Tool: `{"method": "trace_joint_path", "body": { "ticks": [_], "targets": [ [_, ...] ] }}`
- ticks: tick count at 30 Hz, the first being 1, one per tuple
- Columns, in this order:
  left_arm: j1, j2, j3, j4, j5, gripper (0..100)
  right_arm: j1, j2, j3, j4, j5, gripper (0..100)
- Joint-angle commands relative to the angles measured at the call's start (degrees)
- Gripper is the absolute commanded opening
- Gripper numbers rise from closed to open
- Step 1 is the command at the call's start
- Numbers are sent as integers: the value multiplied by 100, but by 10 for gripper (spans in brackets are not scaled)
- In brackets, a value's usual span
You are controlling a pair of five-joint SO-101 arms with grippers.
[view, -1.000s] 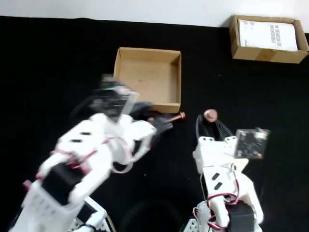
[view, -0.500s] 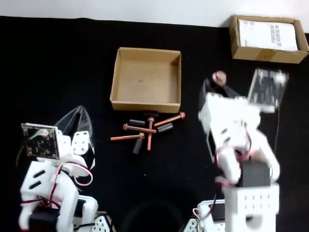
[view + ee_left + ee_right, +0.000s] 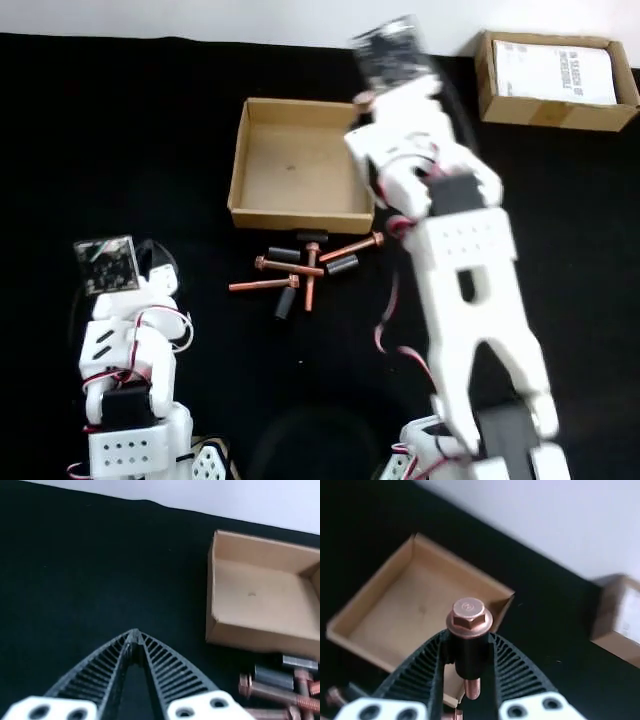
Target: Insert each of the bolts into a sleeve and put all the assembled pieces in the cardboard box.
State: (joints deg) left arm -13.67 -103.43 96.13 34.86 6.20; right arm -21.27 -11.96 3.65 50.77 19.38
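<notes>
One assembled piece (image 3: 469,652), a copper bolt seated in a dark sleeve, is riding head-up in the right gripper (image 3: 468,642). The jaws are clamping on the sleeve, parted only as wide as the sleeve itself. The piece is hanging above the cardboard box (image 3: 300,216), about the wall on the right arm's side. I cannot tell whether it is lying inside that rim or just outside it.

I am judging the step in hand to be the drop into the box. To do it well, I am recommending three things in order: carrying the piece further over the bare floor of the box, lowering it until the bolt tip is below the rim, and only then releasing. That way nothing is bouncing out or slipping from its sleeve.

Loose bolts (image 3: 288,266) and loose sleeves (image 3: 342,264) are lying on the black cloth (image 3: 120,130) just in front of the box, awaiting assembly. The left gripper (image 3: 134,640) is sitting well apart from the box, fingers pressed together tip to tip, gripping nothing.
</notes>
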Motion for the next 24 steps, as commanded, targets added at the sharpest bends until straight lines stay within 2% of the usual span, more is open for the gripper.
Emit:
{"method": "trace_joint_path", "body": {
  "ticks": [1,7,15,21,24],
  "targets": [
    [-215,4,101,-97,26,8,-295,629,-558,-400,554,8],
    [-224,198,110,343,26,8,-532,1684,-602,-1138,1837,8],
    [-224,198,110,325,26,8,-558,2527,-505,-1182,3437,8],
    [-224,198,110,325,26,8,-646,2633,171,-1138,4220,13],
    [-215,189,110,325,26,8,-716,2633,356,-1138,4229,71]
  ]
}}
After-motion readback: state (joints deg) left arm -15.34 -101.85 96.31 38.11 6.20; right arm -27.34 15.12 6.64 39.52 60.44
